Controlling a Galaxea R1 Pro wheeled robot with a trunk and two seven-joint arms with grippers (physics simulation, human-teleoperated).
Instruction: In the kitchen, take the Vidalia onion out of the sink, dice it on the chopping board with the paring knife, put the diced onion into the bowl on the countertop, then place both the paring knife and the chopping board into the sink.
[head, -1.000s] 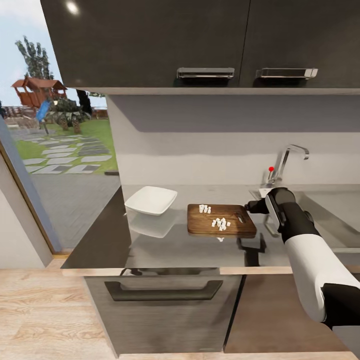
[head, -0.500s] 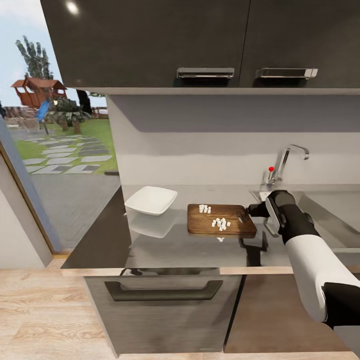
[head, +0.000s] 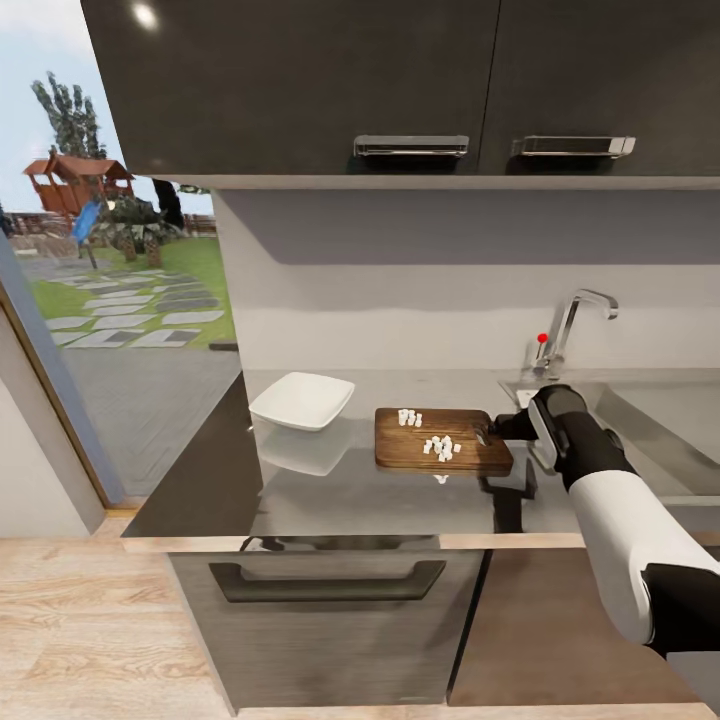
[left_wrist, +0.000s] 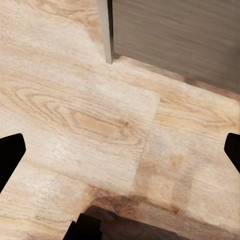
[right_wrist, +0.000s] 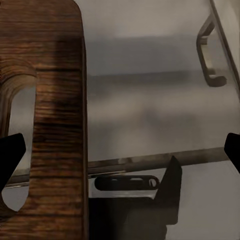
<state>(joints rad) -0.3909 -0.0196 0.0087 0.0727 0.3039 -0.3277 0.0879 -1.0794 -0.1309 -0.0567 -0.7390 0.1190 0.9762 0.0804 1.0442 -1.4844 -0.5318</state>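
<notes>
The brown chopping board lies on the dark countertop with small white diced onion pieces scattered on it. The white bowl stands empty to the board's left. My right gripper hovers open at the board's handle-slot end, its dark fingertips spread wide above board and countertop. Over the wooden floor, my left gripper is open and holds nothing. The paring knife is out of view.
The steel sink with its chrome tap lies right of the board, behind my right arm. Dark wall cabinets hang overhead. A glass door to the garden is at the left. Dark base cabinets sit under the countertop.
My right gripper has dropped slightly and come a little nearer to the board's handle end. The board, the onion pieces and the bowl have stayed put.
</notes>
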